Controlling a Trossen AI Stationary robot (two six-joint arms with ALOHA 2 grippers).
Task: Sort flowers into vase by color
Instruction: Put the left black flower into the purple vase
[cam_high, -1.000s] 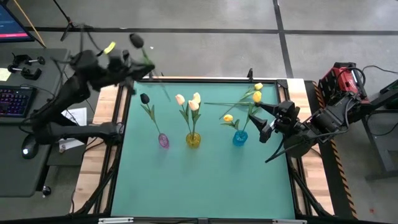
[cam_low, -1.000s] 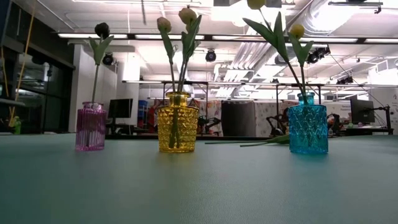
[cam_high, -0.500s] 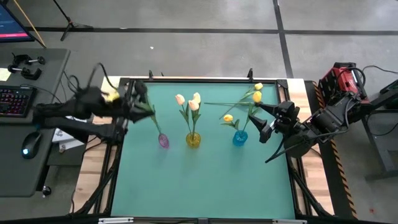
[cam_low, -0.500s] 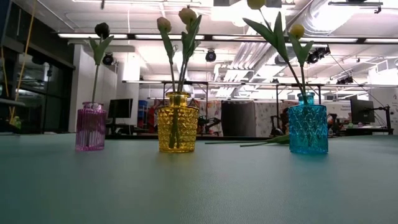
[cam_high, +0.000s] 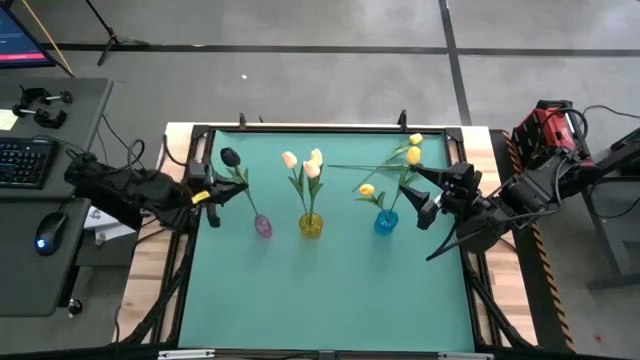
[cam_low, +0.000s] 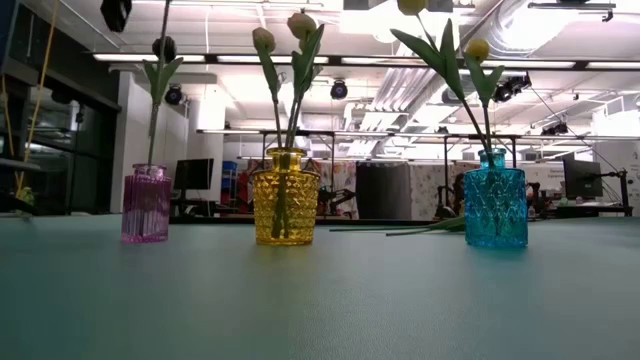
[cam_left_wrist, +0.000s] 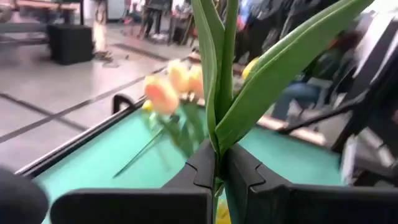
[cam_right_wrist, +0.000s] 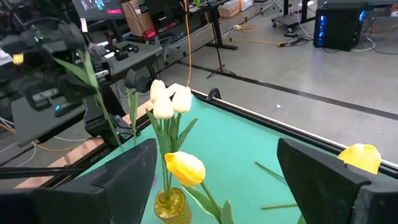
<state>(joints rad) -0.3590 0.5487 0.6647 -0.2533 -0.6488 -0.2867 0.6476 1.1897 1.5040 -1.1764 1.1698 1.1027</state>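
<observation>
Fingers of the left gripper (cam_left_wrist: 219, 167) were clamped on a green-stemmed black tulip (cam_high: 231, 157) beside the small pink glass vase (cam_high: 262, 227). A tilted stem could be caught on its rim, tipping it. The right gripper (cam_high: 418, 195) was held open near the blue vase (cam_high: 385, 223).

near mat (cam_high: 330, 290): open | mid: three vases (cam_high: 311, 225) block

Grey concrete floor (cam_high: 330, 70) surrounds the table; a keyboard (cam_high: 25, 162) sits on the desk (cam_high: 45, 270).

three vases (cam_high: 311, 225), nine tulips (cam_high: 303, 165)
</observation>
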